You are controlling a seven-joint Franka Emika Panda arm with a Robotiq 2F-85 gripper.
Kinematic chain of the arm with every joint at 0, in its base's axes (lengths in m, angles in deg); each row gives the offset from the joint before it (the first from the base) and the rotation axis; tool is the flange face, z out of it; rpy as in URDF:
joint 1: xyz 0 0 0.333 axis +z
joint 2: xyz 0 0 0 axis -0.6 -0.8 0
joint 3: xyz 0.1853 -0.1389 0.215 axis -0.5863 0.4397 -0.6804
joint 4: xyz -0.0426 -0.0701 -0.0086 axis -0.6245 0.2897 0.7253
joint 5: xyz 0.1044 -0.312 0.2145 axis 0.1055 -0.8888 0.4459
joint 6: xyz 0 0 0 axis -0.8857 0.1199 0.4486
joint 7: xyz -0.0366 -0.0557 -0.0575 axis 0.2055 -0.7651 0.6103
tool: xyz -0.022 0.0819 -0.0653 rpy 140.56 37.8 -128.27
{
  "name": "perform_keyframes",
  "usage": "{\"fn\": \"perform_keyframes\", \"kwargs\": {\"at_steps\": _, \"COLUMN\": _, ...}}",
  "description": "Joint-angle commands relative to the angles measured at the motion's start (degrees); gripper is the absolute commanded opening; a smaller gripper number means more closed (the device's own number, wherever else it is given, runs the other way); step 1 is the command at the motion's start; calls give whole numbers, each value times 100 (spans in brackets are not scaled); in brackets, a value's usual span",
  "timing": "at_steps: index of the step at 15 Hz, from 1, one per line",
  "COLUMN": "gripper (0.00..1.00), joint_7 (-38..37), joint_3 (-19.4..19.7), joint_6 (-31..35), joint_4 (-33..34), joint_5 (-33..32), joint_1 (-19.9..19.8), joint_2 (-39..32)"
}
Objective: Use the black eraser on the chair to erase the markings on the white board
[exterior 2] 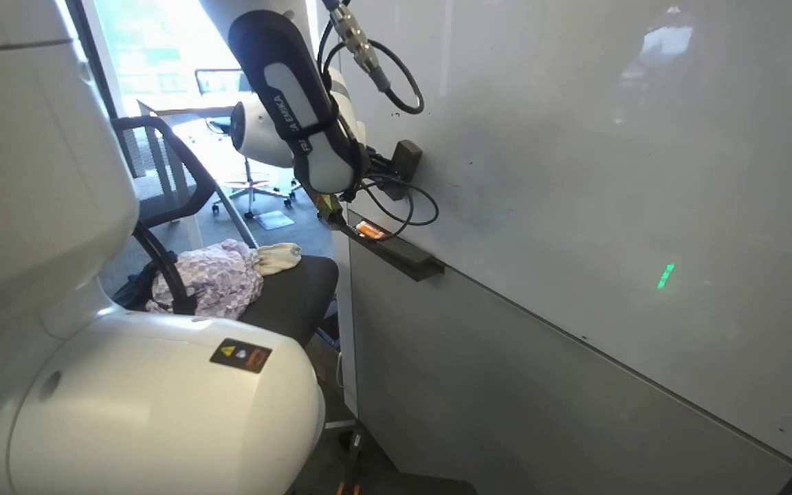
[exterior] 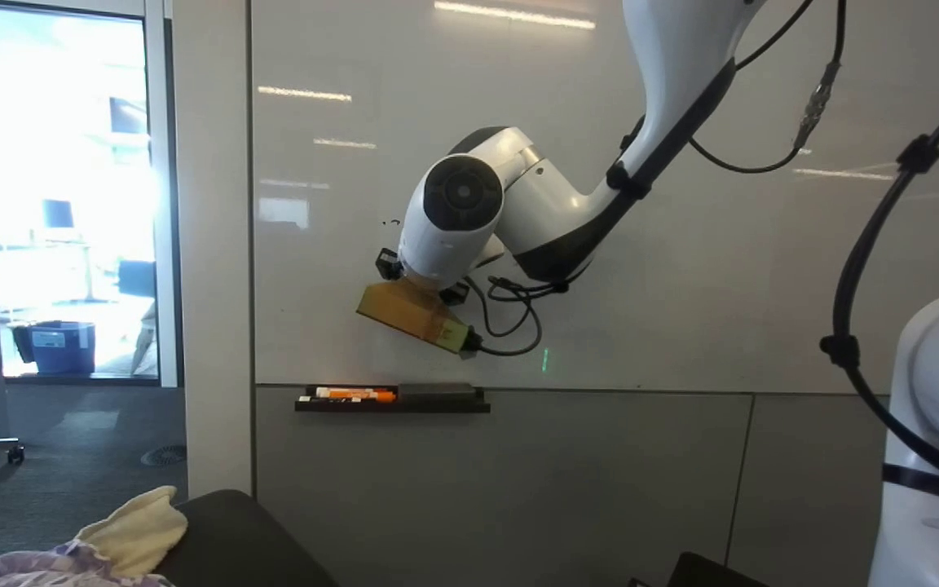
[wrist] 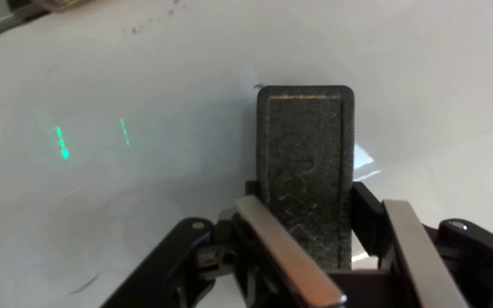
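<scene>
My gripper [wrist: 305,191] is shut on the black eraser [wrist: 305,137], with one finger on each long side in the wrist view. In an exterior view the eraser [exterior 2: 407,159] is at or very near the white board [exterior 2: 575,151]; whether it touches I cannot tell. The board also fills the wrist view [wrist: 178,98]. Of the markings, only small dark specks show, in both exterior views [exterior: 390,222] [exterior 2: 396,114], and a short dark stroke [wrist: 258,86] beside the eraser's upper corner. A full scribble is not visible. The dark chair [exterior: 233,542] stands low in front of the board.
A black tray [exterior: 437,405] with an orange marker [exterior: 355,395] and a dark block is fixed at the board's lower edge, below the gripper. A cable loops beside the wrist. A patterned cloth [exterior 2: 214,275] lies on the chair [exterior 2: 296,295]. Green light shows on the board.
</scene>
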Motion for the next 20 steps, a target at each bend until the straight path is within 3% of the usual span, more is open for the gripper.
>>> {"fn": "perform_keyframes", "kwargs": {"at_steps": 1, "gripper": 28, "joint_7": 622, "joint_3": 66, "joint_6": 1317, "joint_4": 399, "joint_5": 434, "joint_1": -142, "joint_2": 113}}
{"fn": "perform_keyframes", "kwargs": {"at_steps": 5, "gripper": 28, "joint_7": 2385, "joint_3": 158, "joint_6": 2855, "joint_4": 156, "joint_5": 2149, "joint_1": -257, "joint_2": 384}}
{"fn": "perform_keyframes", "kwargs": {"at_steps": 8, "gripper": 28, "joint_7": 3685, "joint_3": 93, "joint_6": 3394, "joint_4": -356, "joint_5": 3469, "joint_1": -194, "joint_2": 330}}
{"fn": "perform_keyframes", "kwargs": {"at_steps": 9, "gripper": 28, "joint_7": 4159, "joint_3": 181, "joint_6": 3470, "joint_4": -554, "joint_5": 3979, "joint_1": -11, "joint_2": 287}}
{"fn": "perform_keyframes", "kwargs": {"at_steps": 14, "gripper": 28, "joint_7": 6099, "joint_3": 224, "joint_6": 3254, "joint_4": -1347, "joint_5": 6368, "joint_1": 1147, "joint_2": -69}}
{"fn": "perform_keyframes", "kwargs": {"at_steps": 18, "gripper": 28, "joint_7": 7426, "joint_3": 61, "joint_6": 2695, "joint_4": -1364, "joint_5": 8283, "joint_1": 2116, "joint_2": -702}}
{"fn": "perform_keyframes", "kwargs": {"at_steps": 19, "gripper": 28, "joint_7": 7818, "joint_3": -647, "joint_6": 2473, "joint_4": -1253, "joint_5": 8788, "joint_1": 1611, "joint_2": -921}}
{"fn": "perform_keyframes", "kwargs": {"at_steps": 20, "gripper": 28, "joint_7": 8341, "joint_3": -788, "joint_6": 2123, "joint_4": -1080, "joint_5": 9344, "joint_1": 1628, "joint_2": -1124}}
